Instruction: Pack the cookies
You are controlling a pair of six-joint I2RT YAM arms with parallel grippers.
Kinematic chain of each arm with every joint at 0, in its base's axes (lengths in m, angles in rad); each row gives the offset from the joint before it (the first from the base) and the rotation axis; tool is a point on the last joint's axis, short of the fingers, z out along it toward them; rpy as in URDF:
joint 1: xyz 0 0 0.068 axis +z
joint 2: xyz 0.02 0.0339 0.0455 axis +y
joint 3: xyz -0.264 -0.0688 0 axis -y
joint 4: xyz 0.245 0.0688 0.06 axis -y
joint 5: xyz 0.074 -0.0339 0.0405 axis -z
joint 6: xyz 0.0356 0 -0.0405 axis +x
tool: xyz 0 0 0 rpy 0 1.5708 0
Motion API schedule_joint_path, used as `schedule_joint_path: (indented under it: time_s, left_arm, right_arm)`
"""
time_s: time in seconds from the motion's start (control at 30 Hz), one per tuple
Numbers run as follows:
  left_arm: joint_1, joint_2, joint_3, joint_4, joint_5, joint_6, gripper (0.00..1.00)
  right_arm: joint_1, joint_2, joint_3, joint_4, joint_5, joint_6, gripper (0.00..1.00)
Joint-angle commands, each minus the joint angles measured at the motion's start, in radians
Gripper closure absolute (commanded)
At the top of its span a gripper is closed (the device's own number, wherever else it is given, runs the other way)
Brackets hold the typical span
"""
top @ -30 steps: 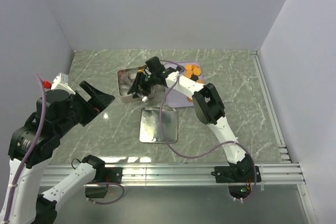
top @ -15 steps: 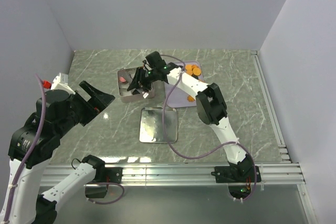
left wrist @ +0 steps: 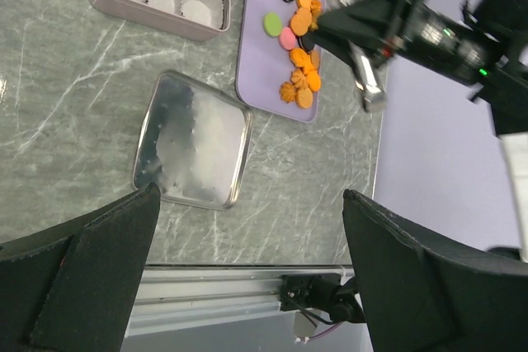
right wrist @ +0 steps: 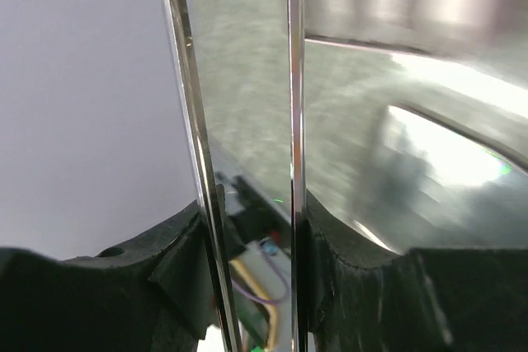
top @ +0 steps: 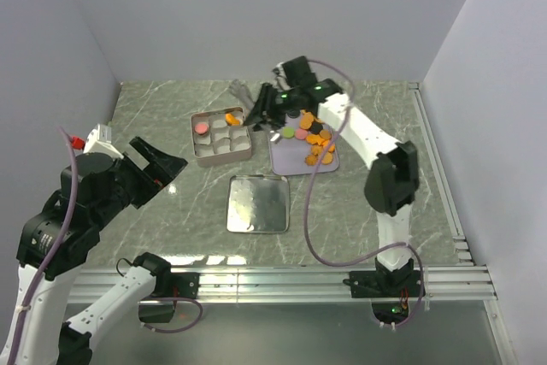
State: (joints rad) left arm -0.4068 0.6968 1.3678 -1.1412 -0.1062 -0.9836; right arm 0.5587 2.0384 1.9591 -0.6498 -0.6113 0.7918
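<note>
Cookies [top: 314, 138], mostly orange with a pink, a green and black ones, lie on the lavender tray [top: 286, 156]; they also show in the left wrist view [left wrist: 299, 47]. The open tin [top: 244, 150] with paper cups holds a pink cookie [top: 201, 127] and an orange one [top: 231, 119]. My right gripper [top: 272, 110] is shut on metal tongs [top: 242, 91], held between the tin and the tray's far-left corner. In the right wrist view the tongs [right wrist: 290, 121] sit between my fingers [right wrist: 346, 253]. My left gripper [top: 160, 163] is open and empty, raised at the left [left wrist: 252, 195].
The tin's lid [top: 258, 203] lies upside down, silver side up, in front of the tin and tray; it also shows in the left wrist view [left wrist: 194, 150]. Walls close in the back and sides. A metal rail [top: 282, 278] runs along the near edge.
My right gripper with the tongs has moved from over the tin back and to the right, toward the tray. The tin's pink and orange cookies now show. The left arm barely moved.
</note>
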Motion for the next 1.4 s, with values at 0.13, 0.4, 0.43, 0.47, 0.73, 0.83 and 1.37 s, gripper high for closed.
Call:
schedule_joint_path:
  time_s: [0.13, 0.4, 0.43, 0.47, 0.73, 0.83, 1.37]
  left_arm:
    - [0.005, -0.026, -0.078, 0.084, 0.002, 0.019, 0.01]
    - [0.005, 0.001, -0.157, 0.189, 0.062, 0.023, 0.02]
    - [0.005, 0.007, -0.161, 0.195, 0.066, 0.023, 0.02]
    - [0.005, 0.013, -0.164, 0.202, 0.071, 0.023, 0.02]
    - [0.005, 0.001, -0.211, 0.233, 0.082, 0.016, 0.02]
    - [0.005, -0.002, -0.214, 0.228, 0.076, 0.013, 0.02]
    - [0.006, -0.023, -0.227, 0.230, 0.057, 0.000, 0.01]
  right_arm:
    - [-0.141, -0.217, -0.199, -0.345, 0.319, -0.272, 0.54]
    - [-0.163, -0.247, -0.310, -0.513, 0.566, -0.359, 0.53]
    - [-0.166, -0.256, -0.322, -0.521, 0.579, -0.359, 0.52]
    - [-0.167, -0.260, -0.328, -0.531, 0.585, -0.362, 0.52]
    - [-0.174, -0.245, -0.345, -0.590, 0.604, -0.385, 0.48]
    - [-0.174, -0.245, -0.365, -0.602, 0.591, -0.390, 0.47]
    - [-0.157, -0.176, -0.315, -0.582, 0.550, -0.391, 0.47]
